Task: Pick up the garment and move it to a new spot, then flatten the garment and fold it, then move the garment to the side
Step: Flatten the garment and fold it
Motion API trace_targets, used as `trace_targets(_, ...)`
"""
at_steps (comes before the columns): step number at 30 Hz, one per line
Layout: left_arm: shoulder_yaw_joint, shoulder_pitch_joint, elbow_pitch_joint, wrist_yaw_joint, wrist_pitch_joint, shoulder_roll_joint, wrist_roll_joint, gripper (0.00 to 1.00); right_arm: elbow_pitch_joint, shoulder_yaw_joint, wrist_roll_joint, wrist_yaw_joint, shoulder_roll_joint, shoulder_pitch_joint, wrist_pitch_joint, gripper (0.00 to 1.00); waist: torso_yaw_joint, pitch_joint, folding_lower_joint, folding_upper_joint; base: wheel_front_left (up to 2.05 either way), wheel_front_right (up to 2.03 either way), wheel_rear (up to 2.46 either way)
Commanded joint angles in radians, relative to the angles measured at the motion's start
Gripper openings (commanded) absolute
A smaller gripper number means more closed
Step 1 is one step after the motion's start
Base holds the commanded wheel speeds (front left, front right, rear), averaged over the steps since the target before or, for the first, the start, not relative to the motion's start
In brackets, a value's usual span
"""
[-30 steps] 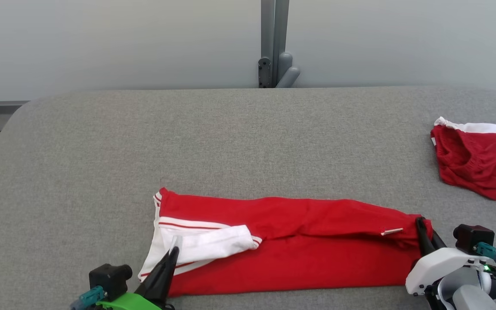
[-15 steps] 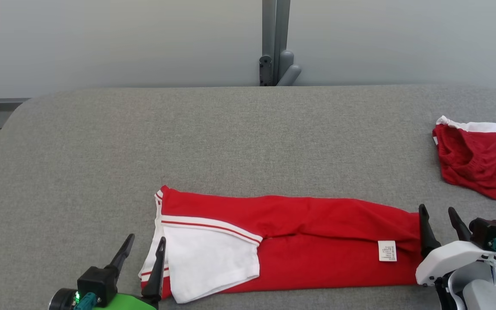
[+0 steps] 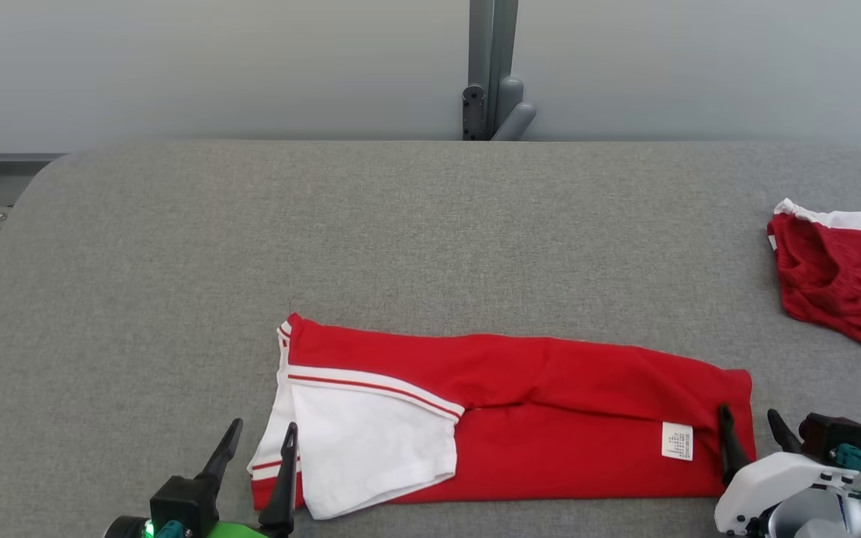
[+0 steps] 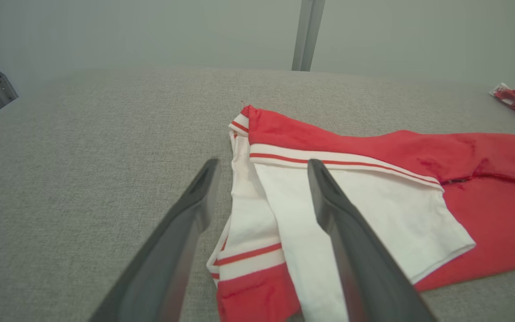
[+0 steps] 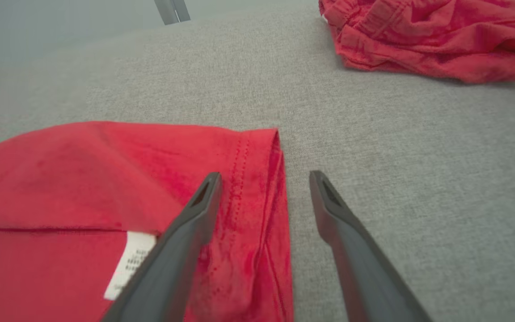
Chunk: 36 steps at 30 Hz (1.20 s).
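Note:
A red garment [image 3: 550, 418] with a white sleeve [image 3: 371, 441] and striped trim lies folded into a long band near the grey table's front edge. A white care label [image 3: 676, 440] shows near its right end. My left gripper [image 3: 262, 435] stands open at the garment's left end, its fingers straddling the white striped edge [image 4: 251, 210]. At the right end my right gripper [image 3: 749, 422] is open too, one finger over the red hem [image 5: 262, 188] and the other over bare table. Nothing is held.
A second red garment [image 3: 845, 288] with a white waistband lies crumpled at the table's right edge, also seen in the right wrist view [image 5: 432, 38]. A grey post [image 3: 492, 71] stands behind the grey padded table [image 3: 400, 239], whose far half is otherwise bare.
Both grippers opened and let go of the garment; the white sleeve dropped flat and the care label turned face up. Both grippers have since moved only slightly. The camera shifted slightly.

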Motion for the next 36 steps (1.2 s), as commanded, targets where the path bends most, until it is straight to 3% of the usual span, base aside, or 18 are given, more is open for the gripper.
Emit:
trace_targets(1, 0.0, 0.001, 0.0, -0.006, 0.0, -0.008, 0.007, 1.0, 0.032, -0.005, -0.007, -0.002, -0.003, -0.012, 0.0, 1.0, 0.01, 0.007, 0.0, 0.0012, 0.0, 0.0, 0.0)
trace_targets(8, -0.001, -0.011, 0.0, -0.007, 0.0, -0.013, -0.002, 1.0, 0.185, 0.023, 0.02, -0.001, 0.012, -0.058, 0.002, 1.0, 0.027, 0.018, 0.0, 0.0012, 0.0, 0.0, 0.0)
trace_targets(9, -0.002, -0.011, -0.001, -0.007, 0.0, -0.01, -0.004, 1.0, 0.202, 0.03, 0.028, -0.001, 0.014, -0.065, 0.003, 0.81, 0.028, 0.02, 0.0, 0.0012, 0.0, 0.0, 0.0)
trace_targets(10, -0.003, -0.013, -0.002, -0.007, 0.0, -0.008, -0.006, 1.0, 0.204, 0.034, 0.04, -0.001, 0.015, -0.073, 0.003, 0.1, 0.029, 0.022, 0.0, 0.0012, 0.0, 0.0, 0.0)
trace_targets(11, -0.003, -0.014, -0.002, -0.007, 0.0, -0.007, -0.008, 1.0, 0.203, 0.037, 0.046, -0.001, 0.014, -0.077, 0.004, 0.0, 0.029, 0.024, 0.0, 0.0012, 0.0, 0.0, 0.0)
trace_targets(21, -0.007, -0.028, -0.006, -0.007, 0.0, -0.005, -0.019, 1.0, 0.159, -0.041, 0.039, -0.003, -0.047, -0.1, 0.001, 0.0, 0.021, 0.043, 0.0, 0.0012, 0.0, 0.0, 0.0)
trace_targets(28, -0.017, -0.029, 0.004, -0.006, 0.0, -0.001, -0.025, 1.0, 0.085, -0.12, -0.025, -0.002, -0.051, -0.113, 0.0, 0.0, 0.007, 0.046, 0.0, 0.0012, 0.0, 0.0, 0.0)
trace_targets(31, -0.017, -0.024, 0.01, -0.006, 0.0, -0.003, -0.026, 1.0, 0.031, -0.092, -0.031, -0.002, -0.035, -0.105, 0.0, 0.0, -0.001, 0.041, 0.0, 0.0012, 0.0, 0.0, 0.0)
trace_targets(36, -0.022, -0.02, 0.016, -0.006, 0.0, -0.007, -0.026, 1.0, -0.086, 0.063, 0.028, -0.002, -0.015, -0.06, 0.0, 0.0, -0.016, 0.032, 0.0, 0.0012, 0.0, 0.0, 0.0)
